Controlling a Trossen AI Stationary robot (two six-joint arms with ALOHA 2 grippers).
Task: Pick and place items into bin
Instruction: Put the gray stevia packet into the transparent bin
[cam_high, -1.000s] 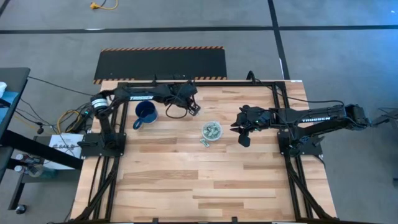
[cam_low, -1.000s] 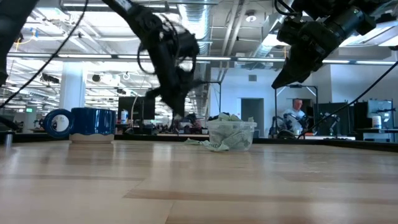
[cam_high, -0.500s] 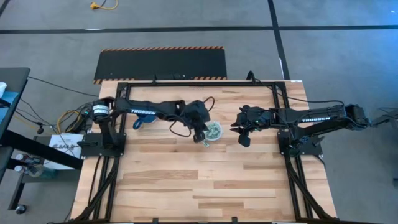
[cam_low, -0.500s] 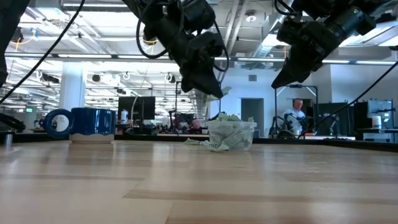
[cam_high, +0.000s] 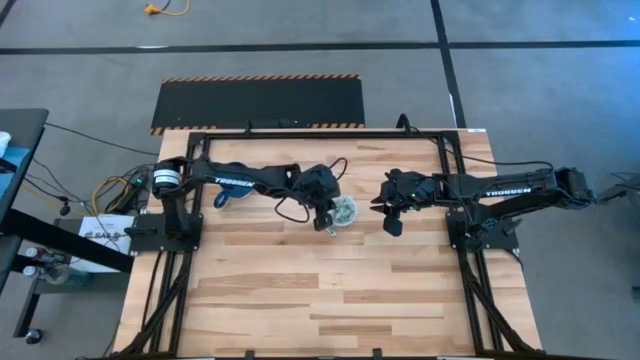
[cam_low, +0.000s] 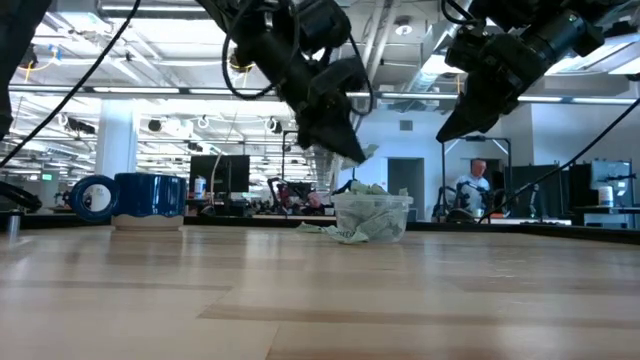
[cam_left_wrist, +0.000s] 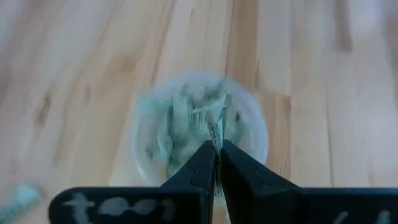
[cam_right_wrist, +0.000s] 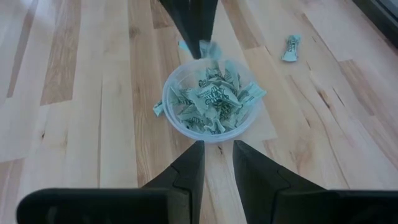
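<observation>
Swinging over from the blue mug (cam_high: 232, 190), our left gripper (cam_high: 328, 213) now hangs above the bin's (cam_high: 343, 211) rim, pinched shut on one item (cam_left_wrist: 216, 127). Our right gripper (cam_high: 391, 222) waits just beside the bin, fingers apart and empty. Green-and-white items (cam_right_wrist: 211, 99) fill the bin; one stray piece (cam_right_wrist: 290, 47) lies on the pale wood table (cam_high: 330, 290). Beyond, we see a lit workshop and a distant person (cam_low: 473, 190).

High view looks straight down on the whole counter (cam_high: 330, 290); low view sits at counter height, facing the room. Both wrist views look closely down at the cup (cam_right_wrist: 210, 106), shared by all 4.
</observation>
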